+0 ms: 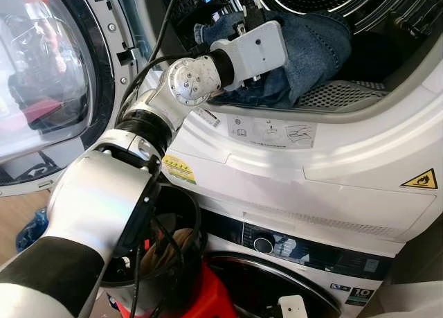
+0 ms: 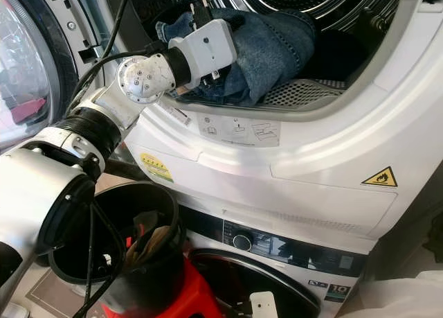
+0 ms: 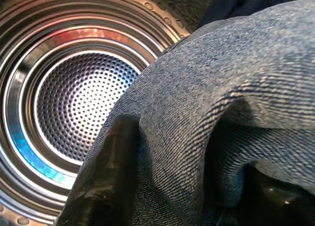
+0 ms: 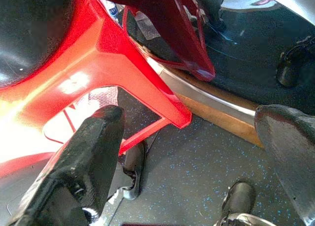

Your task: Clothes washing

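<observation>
Loading step in hand. My left gripper [image 3: 197, 196] is clenched on the jeans [image 1: 311, 48], which lie bunched at the mouth of the upper drum [image 3: 78, 98] — partly over its rim. My right gripper [image 4: 197, 157] hangs released above the floor [image 4: 197, 177]. Next: push deeper, then let go.

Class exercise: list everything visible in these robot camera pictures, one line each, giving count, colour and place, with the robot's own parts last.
Jeans: one, blue denim, lying in the upper machine's open mouth.
Upper machine: one, white, stacked on the lower one.
Drum: one, perforated steel, behind the jeans.
Door: one, glass, swung open at left.
Warning sticker: one, yellow triangle, upper machine's front.
Lower machine: one, white, dark panel.
Stool: one, red, on the floor.
Left gripper: black fingers shut on jeans.
Right gripper: black, open, above the floor.
</observation>
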### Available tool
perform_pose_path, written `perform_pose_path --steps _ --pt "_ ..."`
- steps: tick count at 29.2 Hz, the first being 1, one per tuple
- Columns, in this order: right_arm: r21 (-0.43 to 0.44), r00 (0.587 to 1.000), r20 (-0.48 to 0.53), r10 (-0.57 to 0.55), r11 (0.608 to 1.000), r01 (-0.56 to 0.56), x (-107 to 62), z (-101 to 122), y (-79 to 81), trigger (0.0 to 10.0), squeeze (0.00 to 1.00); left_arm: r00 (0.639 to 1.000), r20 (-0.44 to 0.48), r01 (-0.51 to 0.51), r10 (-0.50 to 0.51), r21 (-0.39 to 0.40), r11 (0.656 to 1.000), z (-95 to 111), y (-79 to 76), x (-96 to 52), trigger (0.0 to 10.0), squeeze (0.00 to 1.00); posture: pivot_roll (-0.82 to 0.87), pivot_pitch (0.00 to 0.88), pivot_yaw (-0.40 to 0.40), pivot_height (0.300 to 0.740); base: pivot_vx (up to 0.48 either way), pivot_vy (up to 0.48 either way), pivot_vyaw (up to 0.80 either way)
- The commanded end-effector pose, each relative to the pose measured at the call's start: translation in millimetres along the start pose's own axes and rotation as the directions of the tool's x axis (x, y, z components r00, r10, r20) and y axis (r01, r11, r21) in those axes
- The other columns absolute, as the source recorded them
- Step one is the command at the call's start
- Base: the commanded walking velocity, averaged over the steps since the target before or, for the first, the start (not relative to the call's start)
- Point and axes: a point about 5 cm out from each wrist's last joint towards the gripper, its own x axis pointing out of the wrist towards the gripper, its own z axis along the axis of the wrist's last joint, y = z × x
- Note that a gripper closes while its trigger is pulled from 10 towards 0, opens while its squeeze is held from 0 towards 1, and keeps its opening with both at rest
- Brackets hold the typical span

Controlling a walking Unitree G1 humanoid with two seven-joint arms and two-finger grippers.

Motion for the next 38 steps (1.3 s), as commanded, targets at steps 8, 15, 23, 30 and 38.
perform_pose_path --steps 8,15,23,30,38 --pt "0.013 1.0 0.003 0.018 1.0 -0.019 1.0 0 8.5 10.0 0.0 0.997 0.07 0.029 -0.043 0.183 0.983 13 15.4 -4.7 10.0 1.0 -0.06 0.02 0.164 0.74 0.0 0.0 0.0" --pt "0.01 1.0 0.006 0.024 1.0 -0.024 1.7 2 9.9 10.0 0.0 0.992 0.088 0.072 -0.094 0.226 0.972 17 20.6 -9.5 10.0 1.0 -0.06 0.02 0.162 0.74 0.0 0.0 0.0" --pt "0.008 1.0 0.007 0.027 1.0 -0.027 1.9 3 10.0 10.0 0.0 0.97 0.193 0.104 -0.148 0.221 0.97 28 21.0 -16.8 10.0 1.0 -0.05 0.02 0.162 0.74 0.0 0.0 0.0" --pt "0.008 1.0 0.002 0.03 1.0 -0.03 1.6 2 10.8 10.0 0.0 0.966 0.201 0.119 -0.163 0.211 0.97 30 29.9 -33.0 10.0 1.0 -0.05 0.021 0.161 0.74 0.0 0.0 0.0" --pt "0.0 0.999 0.004 0.034 0.999 -0.034 2.3 4 10.0 10.0 0.0 0.957 0.235 0.154 -0.172 0.092 0.984 36 47.5 -59.8 10.0 1.0 -0.04 0.01 0.156 0.74 0.0 0.0 0.0"
